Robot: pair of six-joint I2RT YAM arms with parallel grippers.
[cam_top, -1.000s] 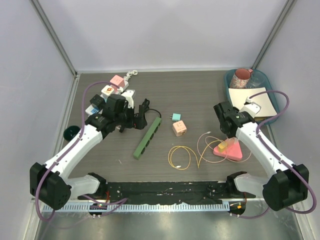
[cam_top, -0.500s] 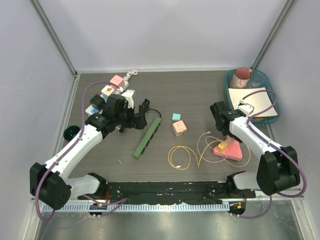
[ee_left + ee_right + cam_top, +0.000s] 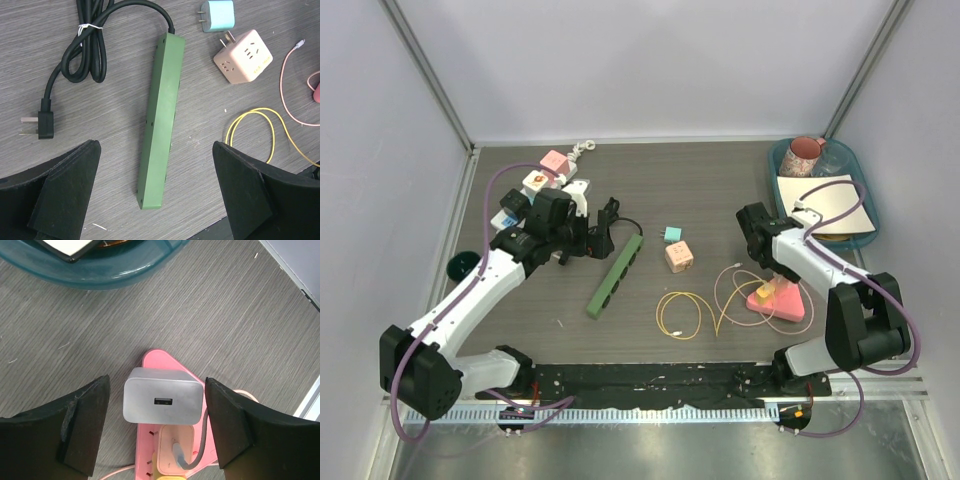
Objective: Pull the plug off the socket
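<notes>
A grey plug (image 3: 163,402) with a USB port stands in the pink triangular socket (image 3: 155,360). My right gripper (image 3: 159,417) hangs right above it, open, one finger on each side of the plug and neither touching it. A cream plug (image 3: 180,445) with a grey cable sits in the same socket just below. In the top view the right gripper (image 3: 771,262) hides the grey plug; the socket (image 3: 790,306) shows beside it. My left gripper (image 3: 155,190) is open over a green power strip (image 3: 162,120).
A teal tray (image 3: 856,160) at the back right holds a pink mug (image 3: 804,155) and a notepad (image 3: 825,203). A teal adapter (image 3: 670,234), a pink cube adapter (image 3: 678,257), a yellow cable (image 3: 678,315) and a pink cable (image 3: 730,290) lie mid-table. Several adapters (image 3: 545,175) sit back left.
The right arm has folded in and its gripper has shifted slightly left over the socket. The left arm has not moved.
</notes>
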